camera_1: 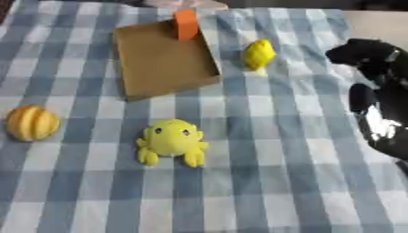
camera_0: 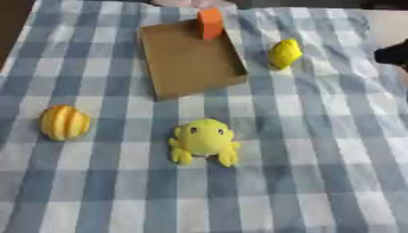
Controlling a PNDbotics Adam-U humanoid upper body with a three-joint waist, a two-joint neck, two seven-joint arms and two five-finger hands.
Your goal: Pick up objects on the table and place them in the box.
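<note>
Worktop (camera_0: 334,150) is covered in a blue-and-white checked cloth (camera_0: 318,191). Clock directions are taken from the centre of the cloth.

Box (camera_0: 191,61): shallow brown cardboard tray at about 12 o'clock, turned slightly askew. An orange block (camera_0: 210,22) stands upright at its far edge; can't tell whether it sits inside the box or just against the rim.

Small yellow lemon-shaped object (camera_0: 284,53) is on the cloth at roughly 1 o'clock, just beside the box's right wall but apart from it.

Yellow frog-like plush toy (camera_0: 204,141) sits near centre, slightly toward 6 o'clock, eyes facing the near side, legs splayed on the cloth. Well apart from the box.

Yellow-orange ribbed object (camera_0: 63,122), pumpkin-like, is at 9 o'clock near the left edge of the cloth, well apart from the toy and the box.

Right hand (camera_1: 360,51): black, comes in at about 2 to 3 o'clock, best seen in the right eye view; only a dark sliver shows at the edge of the left eye view. It hovers over the cloth to the right of the lemon-shaped object, touching nothing and carrying nothing. Its fingers are set wide open. The glossy black forearm (camera_1: 382,118) runs down the right edge.

Left hand does not show in either view.
</note>
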